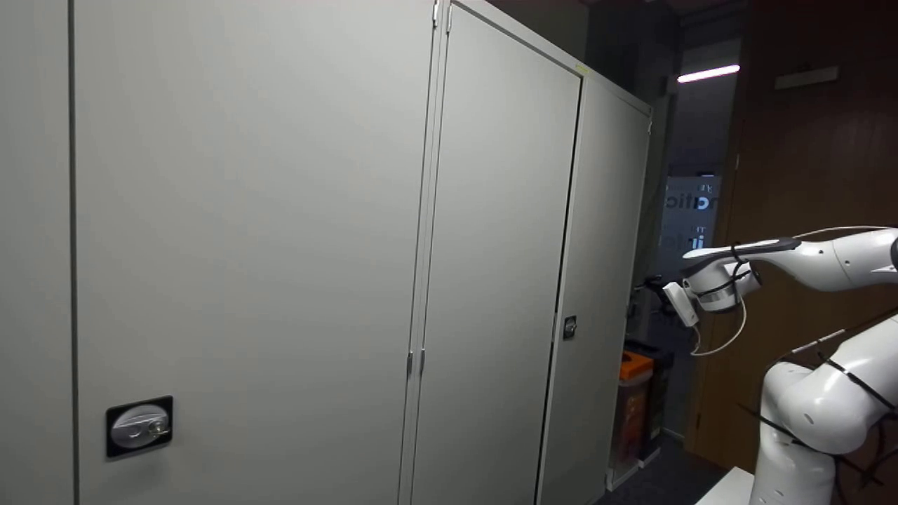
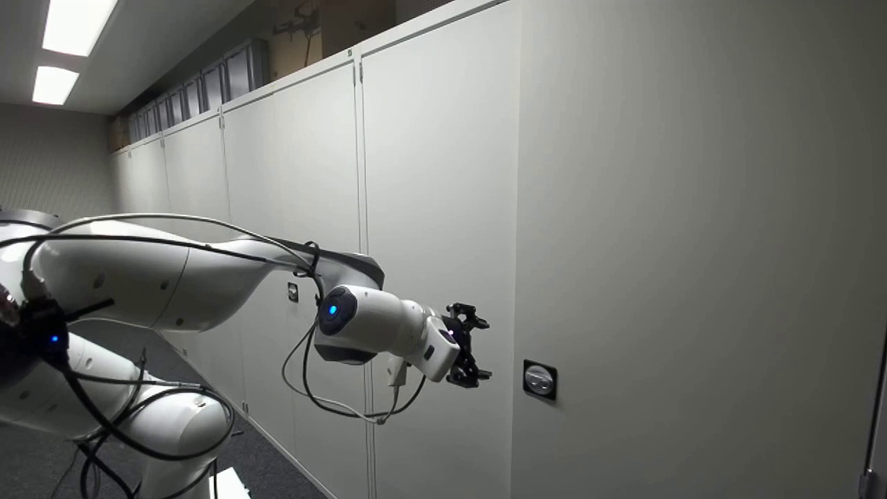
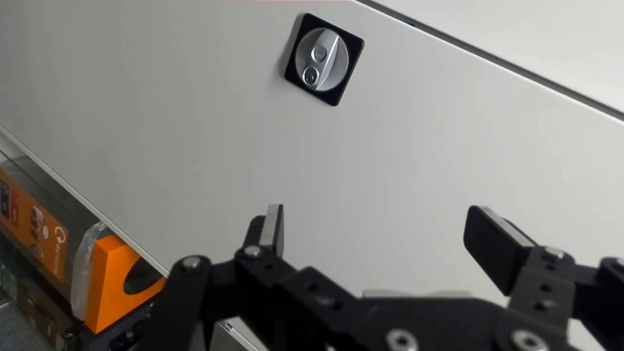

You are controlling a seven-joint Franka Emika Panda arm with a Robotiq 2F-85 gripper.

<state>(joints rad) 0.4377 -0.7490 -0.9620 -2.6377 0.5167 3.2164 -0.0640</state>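
My gripper (image 3: pixel 374 214) stands open in the wrist view, its dark pads (image 3: pixel 492 243) wide apart and nothing between them. Ahead of it is a pale grey cabinet door (image 3: pixel 204 122) carrying a silver turn handle (image 3: pixel 322 59) on a black square plate, with a round lock on it. In an exterior view the gripper (image 2: pixel 489 349) hangs just left of that handle (image 2: pixel 540 380), apparently short of the door surface. The handle (image 1: pixel 570 327) also shows in an exterior view, where the gripper's dark fingers are small and hard to make out.
Tall grey cabinets (image 1: pixel 266 210) run along the wall; a nearer door has its own handle (image 1: pixel 139 426) with what looks like a key. An orange-topped bin (image 1: pixel 635 366) stands past the cabinet's end. Cables (image 2: pixel 332 409) loop below the wrist. Boxes (image 2: pixel 239 69) sit on the cabinets.
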